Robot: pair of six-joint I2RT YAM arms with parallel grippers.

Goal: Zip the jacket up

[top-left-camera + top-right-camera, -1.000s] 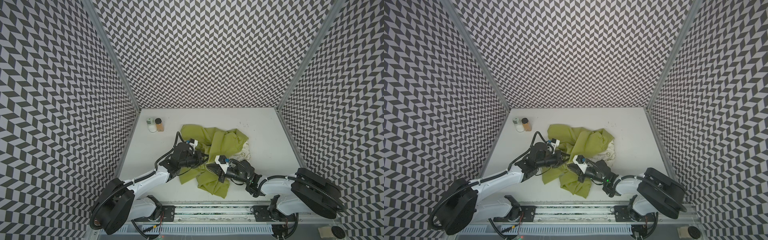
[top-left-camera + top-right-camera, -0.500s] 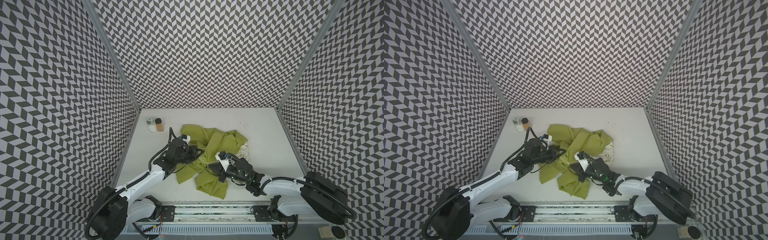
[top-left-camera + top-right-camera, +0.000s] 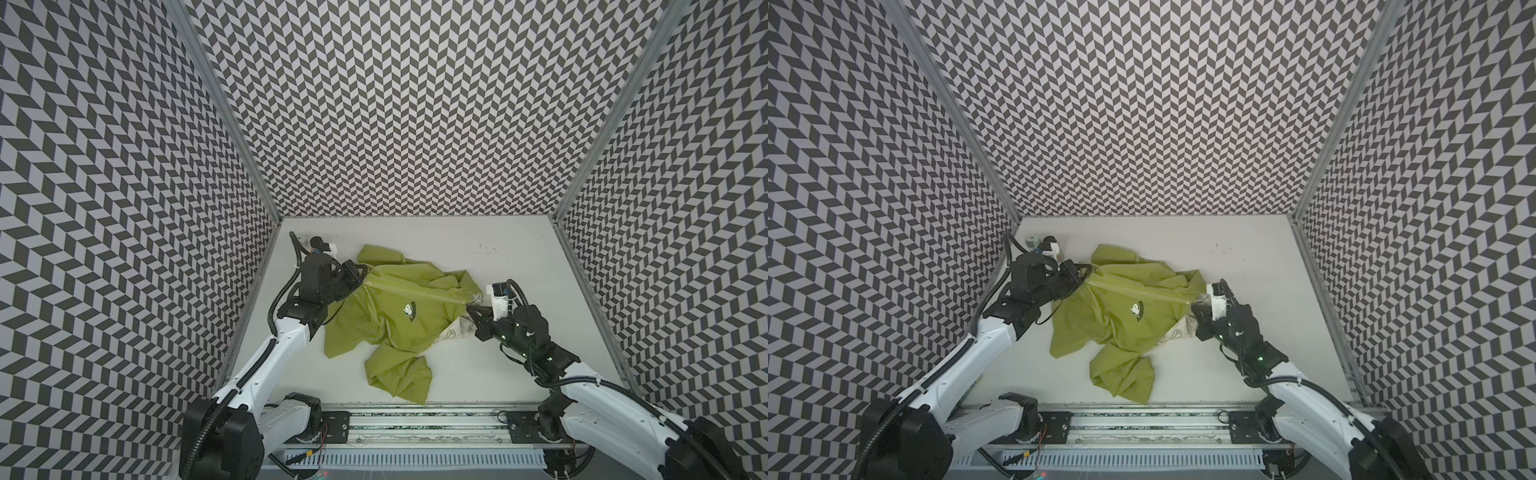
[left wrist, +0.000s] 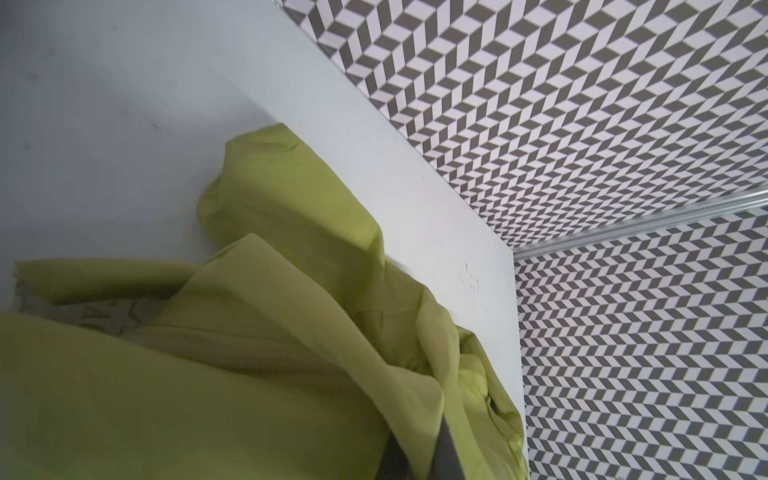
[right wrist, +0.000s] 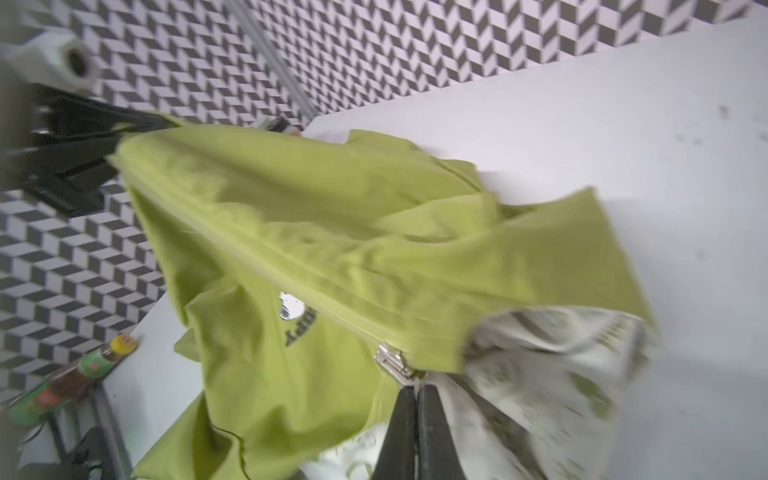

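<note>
**Left claw (image 3: 360, 273) is holding, right claw (image 3: 471, 308) is zipping**

We are squeezing our left claw tight shut on one end of the jacket (image 3: 395, 328), over by the left wall. We think this is the bottom end. Two small bottles (image 3: 1040, 241) are standing just behind that arm, in the far corner of the white table (image 3: 519, 257).

Going to the right, the green jacket is lying all crumpled in the middle of the table. Its zip line (image 3: 419, 293) is stretching straight and tight between our two claws. A little white-and-black logo (image 3: 409, 311) is sitting just beside the zip.

Further right, in the right wrist view, the shiny zip pull (image 5: 392, 361) is sitting at the end of the closed zip. We are pinching our right claw shut on the tip of that pull. Past it, the white lining (image 5: 561, 353) with green doodles is peeking out, so that part is looking open.

We think we are in the zipping step, and most of the zip is looking done. Next we should be opening both claws and letting go of the jacket. Our left claw is still holding on hard, so the zip is staying straight.
</note>
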